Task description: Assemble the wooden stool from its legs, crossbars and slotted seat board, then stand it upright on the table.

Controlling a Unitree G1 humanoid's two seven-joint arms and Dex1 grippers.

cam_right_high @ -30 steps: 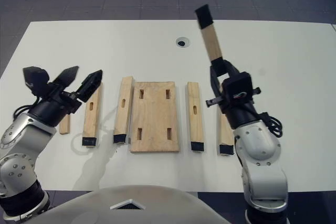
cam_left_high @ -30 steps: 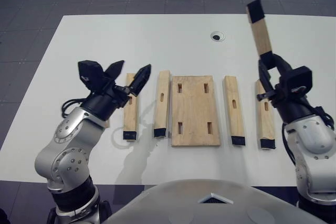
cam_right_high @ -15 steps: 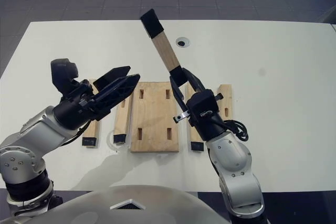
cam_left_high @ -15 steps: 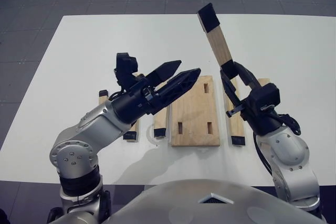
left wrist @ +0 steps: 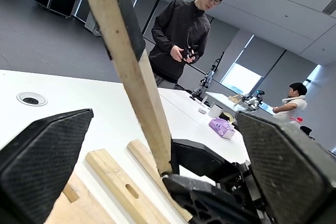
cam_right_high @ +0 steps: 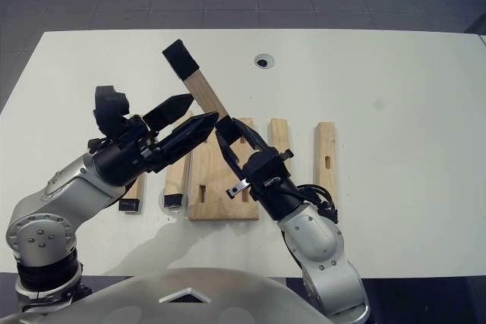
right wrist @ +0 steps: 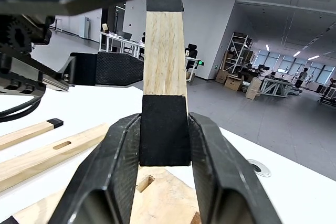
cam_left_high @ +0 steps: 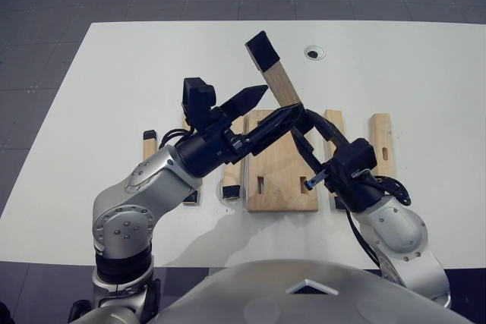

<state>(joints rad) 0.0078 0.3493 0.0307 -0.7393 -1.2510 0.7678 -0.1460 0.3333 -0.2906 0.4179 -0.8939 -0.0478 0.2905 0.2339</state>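
Over seat board [cam_left_high: 275,178], mid-table: R gripper [cam_left_high: 307,122], clamped on crossbar [cam_left_high: 278,81], has swung in from right; L gripper [cam_left_high: 272,107], jaws wide, now brackets crossbar. Likely regrasp/slot-in prep, nothing fitted yet.

The seat board [cam_left_high: 282,180] and two legs [cam_left_high: 231,180] toward the tabletop's [cam_left_high: 425,58] left edge are partly hidden behind the left arm [cam_left_high: 163,180].
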